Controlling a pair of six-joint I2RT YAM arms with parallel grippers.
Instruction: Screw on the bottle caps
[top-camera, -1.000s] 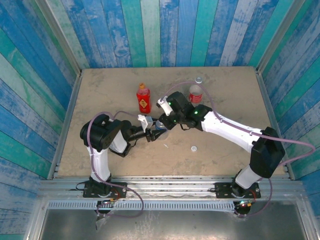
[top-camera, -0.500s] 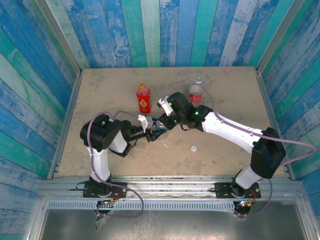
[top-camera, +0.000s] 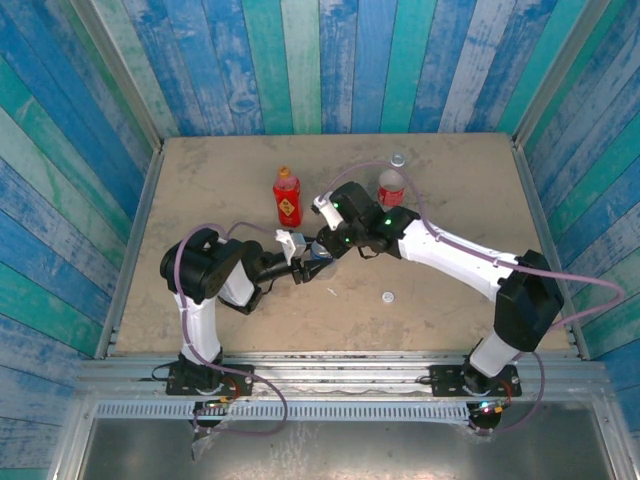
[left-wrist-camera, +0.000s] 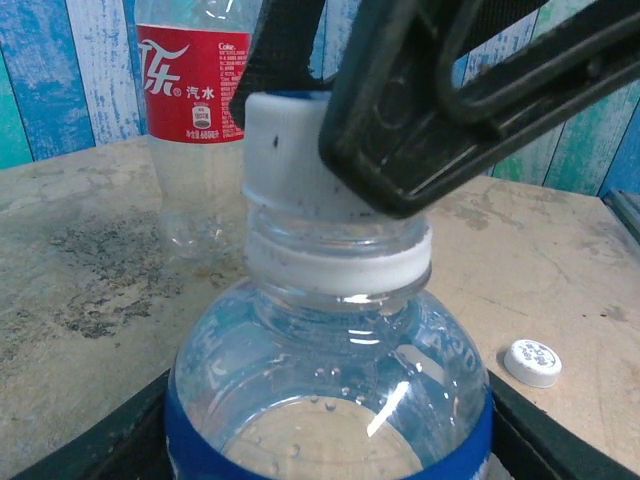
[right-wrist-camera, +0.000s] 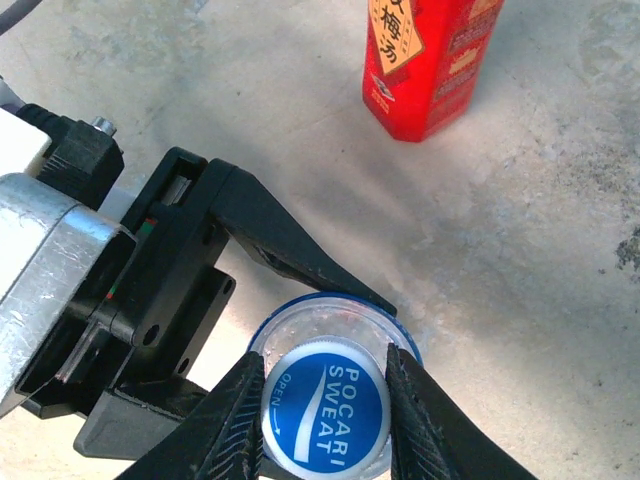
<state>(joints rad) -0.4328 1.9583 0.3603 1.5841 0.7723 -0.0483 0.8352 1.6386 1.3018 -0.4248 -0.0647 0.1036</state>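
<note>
Right pincer (right-wrist-camera: 325, 375) clamps the blue cap (right-wrist-camera: 326, 425) atop the blue-label bottle (left-wrist-camera: 330, 400), which the left pincer (top-camera: 311, 268) grips; threading judged unfinished. Behind that bottle, the red bottle (top-camera: 287, 200) appears capped; the red-label bottle (top-camera: 391, 187) stands open — its white cap (top-camera: 388, 296) lies loose to the right.

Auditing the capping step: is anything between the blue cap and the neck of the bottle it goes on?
Nothing visible. The right gripper pinches the blue cap, which sits directly on the neck of the bottle with the blue label. The left gripper holds that bottle by its body.
</note>
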